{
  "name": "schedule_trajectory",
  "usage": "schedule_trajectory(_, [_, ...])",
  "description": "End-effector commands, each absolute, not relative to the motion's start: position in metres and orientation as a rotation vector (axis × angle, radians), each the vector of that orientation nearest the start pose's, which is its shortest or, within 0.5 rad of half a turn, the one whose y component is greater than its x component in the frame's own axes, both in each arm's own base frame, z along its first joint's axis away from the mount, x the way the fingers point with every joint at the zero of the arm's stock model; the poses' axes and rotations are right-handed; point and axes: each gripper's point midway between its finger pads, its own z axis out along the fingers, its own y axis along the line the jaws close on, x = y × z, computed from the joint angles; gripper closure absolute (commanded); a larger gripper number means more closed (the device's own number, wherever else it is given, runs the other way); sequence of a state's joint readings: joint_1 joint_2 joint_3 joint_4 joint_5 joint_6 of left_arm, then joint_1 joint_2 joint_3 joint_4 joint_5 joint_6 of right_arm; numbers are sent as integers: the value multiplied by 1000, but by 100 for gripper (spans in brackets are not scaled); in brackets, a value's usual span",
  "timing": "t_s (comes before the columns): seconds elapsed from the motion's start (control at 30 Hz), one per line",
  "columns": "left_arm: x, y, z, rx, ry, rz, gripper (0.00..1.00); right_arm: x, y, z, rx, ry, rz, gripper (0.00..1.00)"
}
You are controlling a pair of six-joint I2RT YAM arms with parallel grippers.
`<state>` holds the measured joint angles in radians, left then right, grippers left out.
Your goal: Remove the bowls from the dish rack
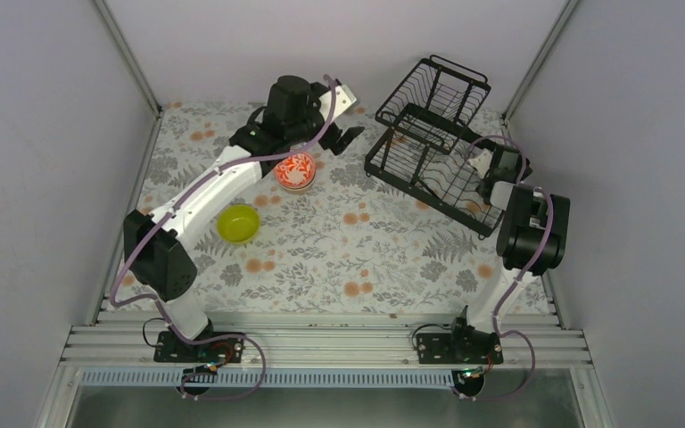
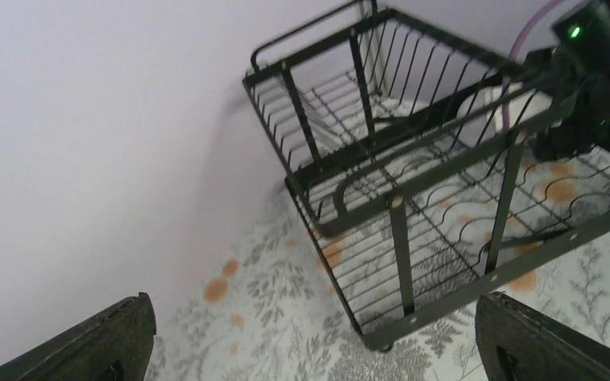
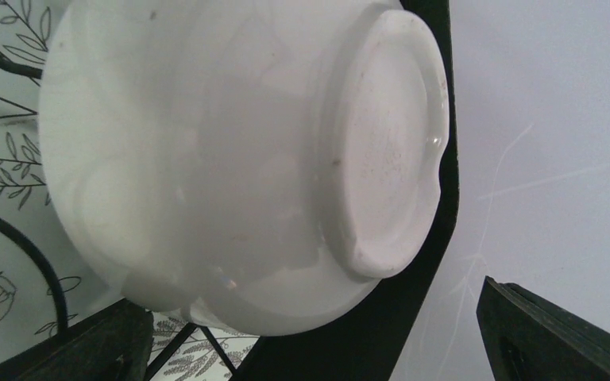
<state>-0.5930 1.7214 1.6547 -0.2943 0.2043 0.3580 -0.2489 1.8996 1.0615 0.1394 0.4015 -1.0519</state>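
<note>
Lime bowl (image 1: 238, 223) and patterned bowl (image 1: 295, 169) are out, behind the left gripper (image 2: 314, 317), its fingers apart. White bowl (image 3: 230, 159) sits in the rack (image 2: 397, 246) just ahead of the right gripper (image 3: 314, 305), fingers spread, not yet gripping.

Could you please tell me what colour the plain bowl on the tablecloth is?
The bowl is lime-yellow, best seen in the top view.

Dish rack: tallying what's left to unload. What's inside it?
One white bowl sits in the lower tray of the dish rack. The right arm covers part of that tray, hiding any others.
</note>
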Motion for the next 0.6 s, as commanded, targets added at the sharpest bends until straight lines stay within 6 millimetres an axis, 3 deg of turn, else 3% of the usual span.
schedule_trajectory(0.0, [408,-343,369,1046,1584,-415,0,464,-180,64,-805,2324,-1083,0])
schedule_trajectory(0.1, [406,-363,374,1088,1566,-431,0,465,-177,64,-812,2325,-1062,0])
schedule_trajectory(0.23, [415,-393,356,1156,1594,-433,0,463,-173,66,-804,2334,-1025,0])
schedule_trajectory(0.37, [421,-417,360,1193,1567,-450,2,461,-171,67,-795,2339,-1006,0])
schedule_trajectory(0.57, [440,-443,373,1194,1528,-438,33,458,-168,65,-791,2353,-974,0])
